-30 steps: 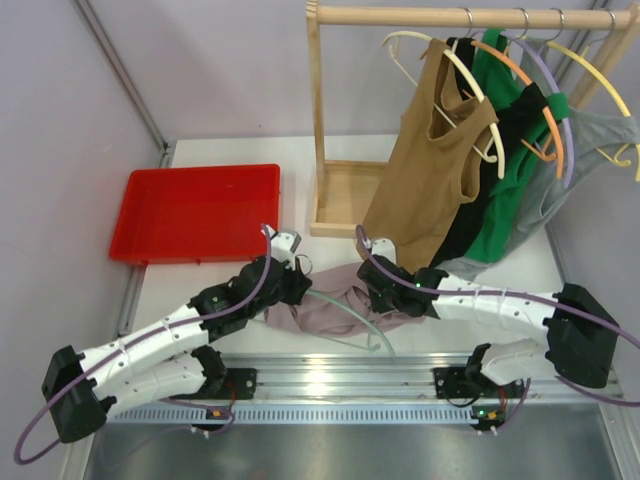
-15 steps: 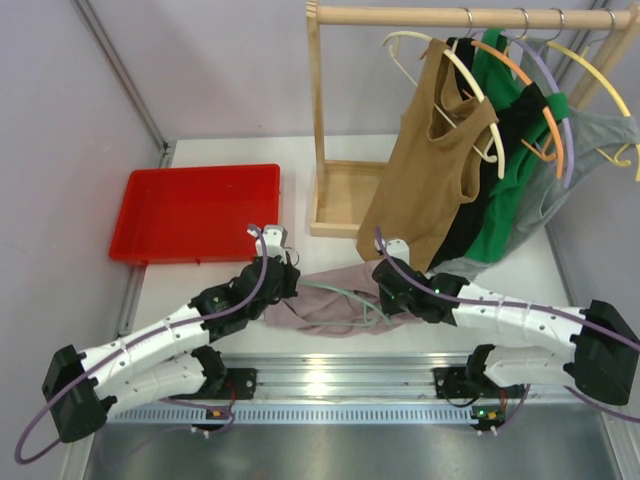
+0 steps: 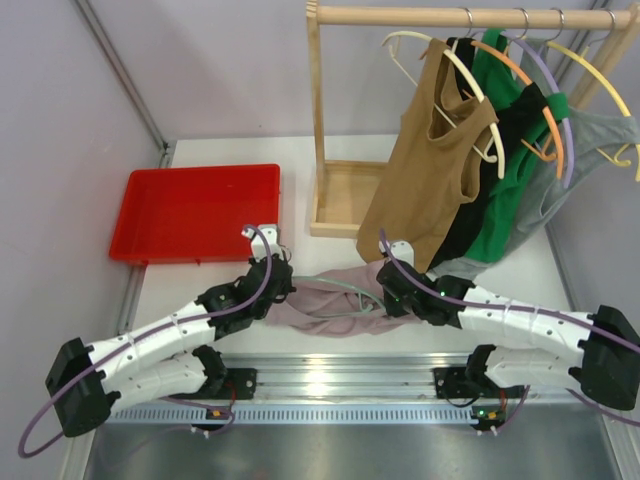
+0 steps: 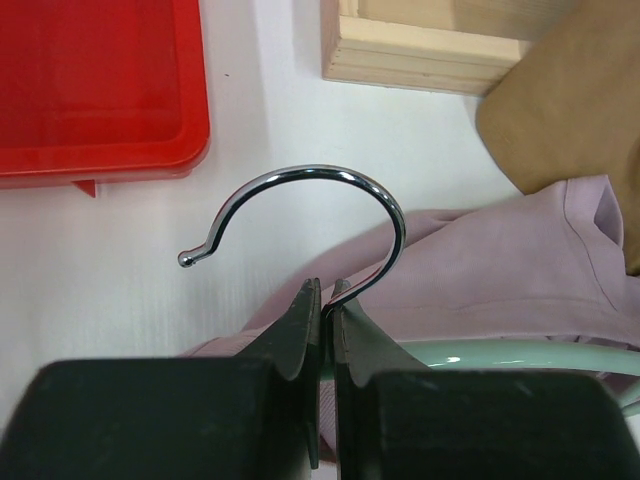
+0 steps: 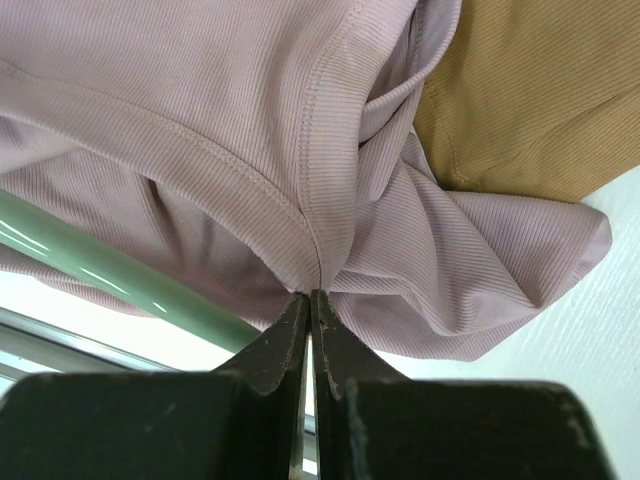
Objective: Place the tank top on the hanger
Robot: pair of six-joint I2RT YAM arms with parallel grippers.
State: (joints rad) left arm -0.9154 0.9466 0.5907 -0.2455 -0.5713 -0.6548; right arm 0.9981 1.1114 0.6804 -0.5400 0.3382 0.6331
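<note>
On the table point(image 4: 100, 280) we steady the hanger point(image 4: 500, 352), left gripper point(image 4: 322, 300) clamped on its hook point(image 4: 330, 173), right gripper point(image 5: 310, 305) pinching the tank top point(image 5: 200, 100) at a seam for threading.

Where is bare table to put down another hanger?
Bare: the strip between red tray and rack base; the table before the tray, beside the left arm. Crowded: the middle, where left gripper holds the hanger and right gripper the tank top; the right, under hanging clothes.

2 arms point(image 3: 170, 335) low, angled inward — left hand point(image 4: 325, 295) clamped, right hand point(image 5: 308, 300) clamped
</note>
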